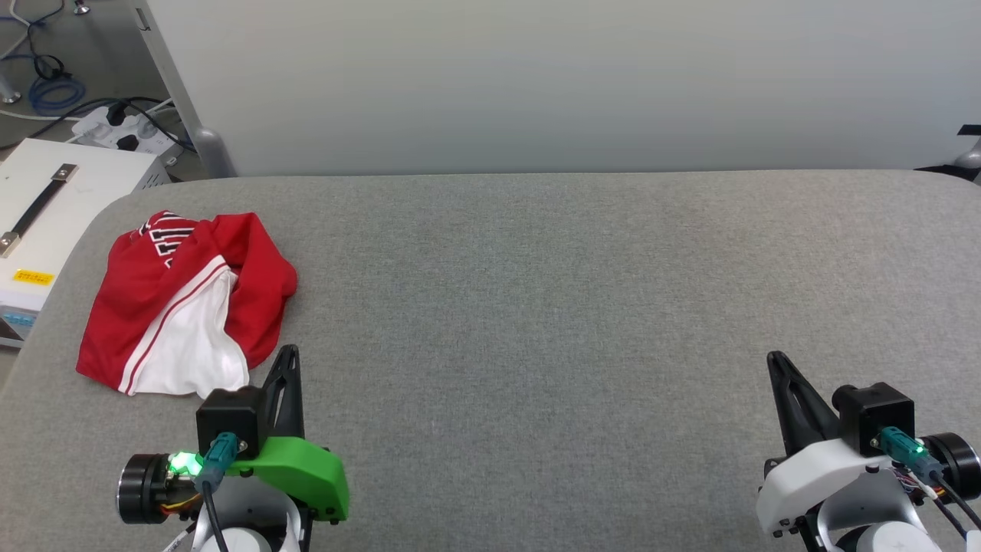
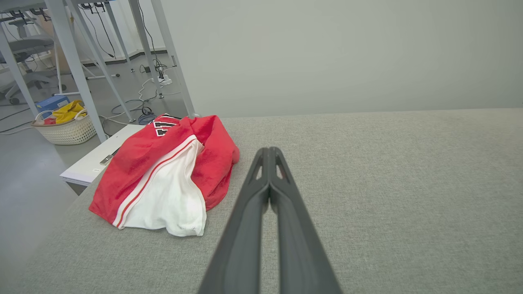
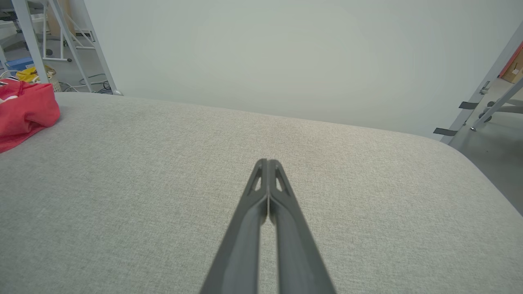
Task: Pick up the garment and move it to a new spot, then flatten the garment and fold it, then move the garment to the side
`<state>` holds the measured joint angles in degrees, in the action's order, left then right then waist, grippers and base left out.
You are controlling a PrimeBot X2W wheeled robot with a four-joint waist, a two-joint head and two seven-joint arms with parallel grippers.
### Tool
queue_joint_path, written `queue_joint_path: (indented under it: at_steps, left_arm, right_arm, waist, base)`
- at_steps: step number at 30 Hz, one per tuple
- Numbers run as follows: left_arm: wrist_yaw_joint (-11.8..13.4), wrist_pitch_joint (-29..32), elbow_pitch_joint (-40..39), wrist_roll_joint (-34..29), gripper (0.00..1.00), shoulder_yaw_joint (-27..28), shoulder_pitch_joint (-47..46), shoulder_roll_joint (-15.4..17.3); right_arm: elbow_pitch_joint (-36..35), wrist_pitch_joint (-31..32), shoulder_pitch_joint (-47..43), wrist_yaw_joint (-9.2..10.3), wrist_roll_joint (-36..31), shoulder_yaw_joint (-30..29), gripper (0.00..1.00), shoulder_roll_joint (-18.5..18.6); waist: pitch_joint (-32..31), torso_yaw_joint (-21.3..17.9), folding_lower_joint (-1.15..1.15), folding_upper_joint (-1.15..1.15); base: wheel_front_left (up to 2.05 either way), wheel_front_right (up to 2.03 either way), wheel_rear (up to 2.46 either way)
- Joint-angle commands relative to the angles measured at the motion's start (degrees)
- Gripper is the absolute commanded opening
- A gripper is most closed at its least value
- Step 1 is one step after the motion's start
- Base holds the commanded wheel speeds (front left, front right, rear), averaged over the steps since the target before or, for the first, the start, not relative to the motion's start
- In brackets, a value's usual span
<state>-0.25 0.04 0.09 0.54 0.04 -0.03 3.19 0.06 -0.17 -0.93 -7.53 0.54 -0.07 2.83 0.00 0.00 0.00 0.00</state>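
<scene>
**Left pincer point(image 1: 289, 354) and right pincer point(image 1: 774, 360) clenched, empty, at the near edge of the grey table point(image 1: 536, 307)**

The left pincer sits over the table's near left, the right pincer over its near right. Each has its two dark fingers pressed together, nothing between them; the garment point(image 1: 180, 303) lies crumpled on the table's left end, just beyond the left pincer and ungripped, red cloth uppermost, a white sleeve spilling toward the near side, black lettering at its far edge; off the table's left edge stands a white box point(image 1: 46, 207) with a black handle; behind the table's far edge is a pale wall point(image 1: 536, 77).
</scene>
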Motion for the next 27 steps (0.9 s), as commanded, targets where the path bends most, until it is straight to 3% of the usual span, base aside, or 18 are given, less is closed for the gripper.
queue_joint_path:
  at_steps: [1,4,5,27]
  left_arm:
    - [0.25,-0.04,-0.09,-0.54,0.00,-0.04,0.03,-0.32]
    - [0.25,-0.04,-0.09,-0.54,0.00,-0.04,0.03,-0.32]
    - [-0.01,0.00,0.01,0.02,1.00,0.00,0.00,0.01]
    - [-0.27,-2.29,1.76,2.01,1.00,0.07,-0.06,-0.04]
  right_arm:
    - [-0.06,0.17,0.93,0.04,-0.54,0.07,0.00,0.05]
    - [-0.06,0.17,0.93,0.04,-0.54,0.07,0.00,0.05]
    - [0.00,0.00,-0.02,0.00,0.03,0.00,1.00,0.00]
    - [0.41,-2.26,0.40,0.01,1.78,-1.50,1.00,0.00]
  waist:
    - [0.00,0.00,0.00,0.00]
    - [0.00,0.00,0.00,0.00]
    - [0.00,0.00,0.00,0.00]
    - [0.20,0.08,0.00,0.00]
  base:
    - [0.00,0.00,0.00]
    - [0.00,0.00,0.00]
    - [0.00,0.00,0.00]
    - [0.00,0.00,0.00]
